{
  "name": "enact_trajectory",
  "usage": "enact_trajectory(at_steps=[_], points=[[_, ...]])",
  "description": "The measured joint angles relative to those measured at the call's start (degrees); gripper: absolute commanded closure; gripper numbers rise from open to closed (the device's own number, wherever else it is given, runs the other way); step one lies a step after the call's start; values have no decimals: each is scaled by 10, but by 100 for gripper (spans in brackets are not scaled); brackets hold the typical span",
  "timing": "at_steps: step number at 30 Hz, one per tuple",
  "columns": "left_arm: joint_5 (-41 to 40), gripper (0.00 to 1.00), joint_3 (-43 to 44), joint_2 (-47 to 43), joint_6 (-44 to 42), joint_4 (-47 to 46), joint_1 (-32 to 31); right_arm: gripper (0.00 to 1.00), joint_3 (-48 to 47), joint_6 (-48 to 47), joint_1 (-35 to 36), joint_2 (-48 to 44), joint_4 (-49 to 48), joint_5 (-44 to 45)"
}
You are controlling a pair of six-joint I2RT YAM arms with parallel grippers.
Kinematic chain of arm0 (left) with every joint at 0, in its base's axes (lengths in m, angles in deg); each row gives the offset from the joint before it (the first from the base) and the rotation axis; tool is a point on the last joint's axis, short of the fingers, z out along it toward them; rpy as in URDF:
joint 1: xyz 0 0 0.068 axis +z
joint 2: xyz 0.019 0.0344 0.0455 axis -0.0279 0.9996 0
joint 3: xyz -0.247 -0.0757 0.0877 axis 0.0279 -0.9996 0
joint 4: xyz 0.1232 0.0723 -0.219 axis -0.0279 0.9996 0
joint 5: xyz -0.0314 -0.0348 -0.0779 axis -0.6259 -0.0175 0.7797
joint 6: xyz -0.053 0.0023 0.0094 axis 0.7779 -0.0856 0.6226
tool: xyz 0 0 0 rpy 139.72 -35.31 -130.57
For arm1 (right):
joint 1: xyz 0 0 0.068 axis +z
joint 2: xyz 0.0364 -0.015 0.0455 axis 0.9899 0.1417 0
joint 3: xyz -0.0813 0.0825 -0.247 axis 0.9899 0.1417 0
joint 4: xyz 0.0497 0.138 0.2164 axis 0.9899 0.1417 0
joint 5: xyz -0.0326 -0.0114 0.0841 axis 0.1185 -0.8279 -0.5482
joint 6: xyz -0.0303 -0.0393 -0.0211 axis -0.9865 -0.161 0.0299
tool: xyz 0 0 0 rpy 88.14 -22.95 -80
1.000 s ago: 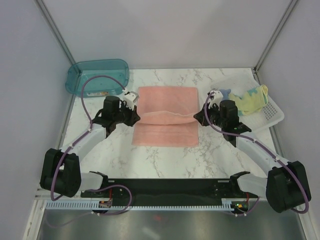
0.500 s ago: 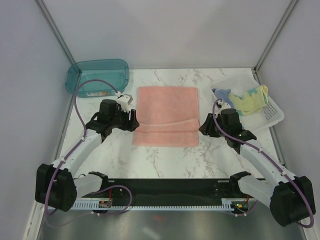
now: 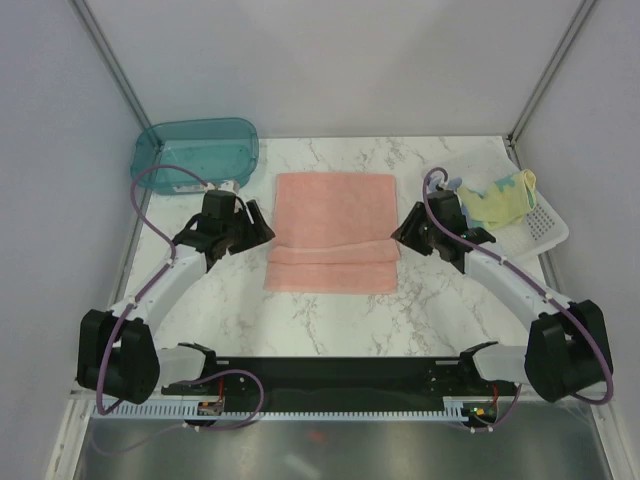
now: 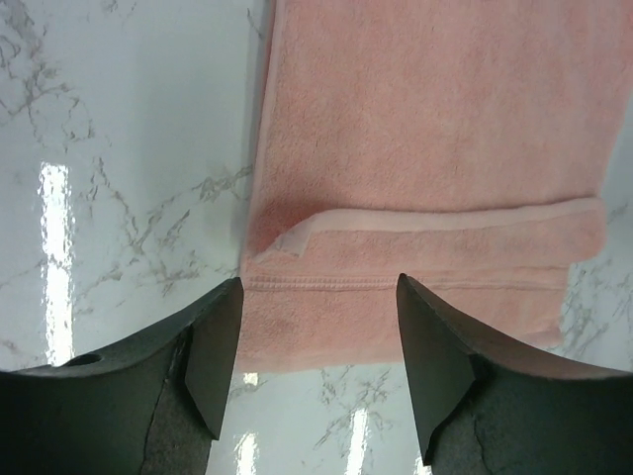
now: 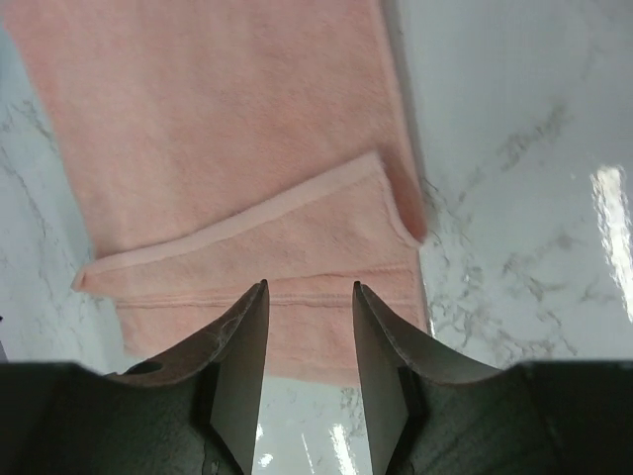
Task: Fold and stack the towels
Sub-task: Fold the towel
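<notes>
The salmon-pink towel (image 3: 333,232) lies flat in the middle of the marble table, its near part folded up toward the far part, with a hem line running across it (image 4: 435,213) (image 5: 237,223). My left gripper (image 3: 256,228) (image 4: 316,289) hovers at the towel's left edge, open and holding nothing. At the right edge my right gripper (image 3: 404,232) (image 5: 310,289) is likewise open and empty. The pale yellow towel (image 3: 506,198) and the light blue towel (image 3: 451,186) lie crumpled in the white basket.
A teal plastic bin (image 3: 195,152) stands at the back left, just behind the left arm. The white perforated basket (image 3: 545,228) sits at the right edge, behind the right arm. Grey walls close in both sides and the back.
Both grippers have opened and let go of the pink towel's side edges. The lifted fold has dropped flat onto the towel, and both wrists have drawn slightly outward.
</notes>
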Motion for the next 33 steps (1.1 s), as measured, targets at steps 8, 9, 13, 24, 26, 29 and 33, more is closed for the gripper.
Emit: enact_trajectory(at_steps=[8,9,13,24,26,29,33], points=[[62,41,38,111,-37,-49,1,50,-88,-166,9,146,-50,-76],[70,41,41,125,-45,-49,1,50,-99,-185,10,162,-46,-82],[89,41,46,153,-68,-49,0,50,-160,-268,10,237,-36,-97],[93,49,46,183,-106,-57,-4,50,-202,-369,10,296,23,-81],[93,49,46,183,-109,-58,-4,49,-205,-377,9,296,29,-74],[93,49,46,184,-111,-58,-7,48,-207,-385,9,296,37,-63],[92,49,46,192,-113,-60,-10,49,-210,-391,6,303,44,-60]])
